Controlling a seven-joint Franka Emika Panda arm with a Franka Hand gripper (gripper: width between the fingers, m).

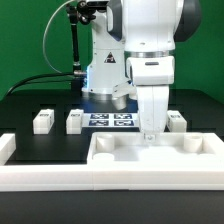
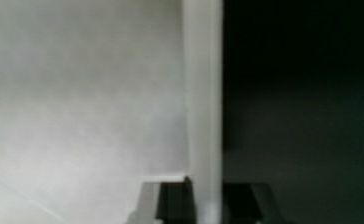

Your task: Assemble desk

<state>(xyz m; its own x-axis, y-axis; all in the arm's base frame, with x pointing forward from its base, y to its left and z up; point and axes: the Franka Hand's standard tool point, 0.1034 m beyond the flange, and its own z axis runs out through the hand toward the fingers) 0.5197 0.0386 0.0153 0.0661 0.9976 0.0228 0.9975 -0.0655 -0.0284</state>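
The desk's white tabletop panel [image 1: 125, 152] lies flat, rim up, at the front right of the exterior view. My gripper [image 1: 150, 129] comes straight down onto its far rim. In the wrist view the thin white rim wall [image 2: 202, 90] runs between my two dark fingers [image 2: 170, 203], and the gripper [image 2: 204, 192] is shut on it. The panel's pale inside [image 2: 81, 110] is on one side of the rim, the black table [image 2: 303, 100] on the other. Three tagged leg posts [image 1: 42, 121] [image 1: 75, 121] [image 1: 177, 120] stand behind the panel.
The long white barrier wall [image 1: 60, 178] runs along the front, with a raised end at the exterior view's left [image 1: 7, 148]. The marker board [image 1: 108, 120] lies by the robot base [image 1: 105, 75]. A green backdrop stands behind.
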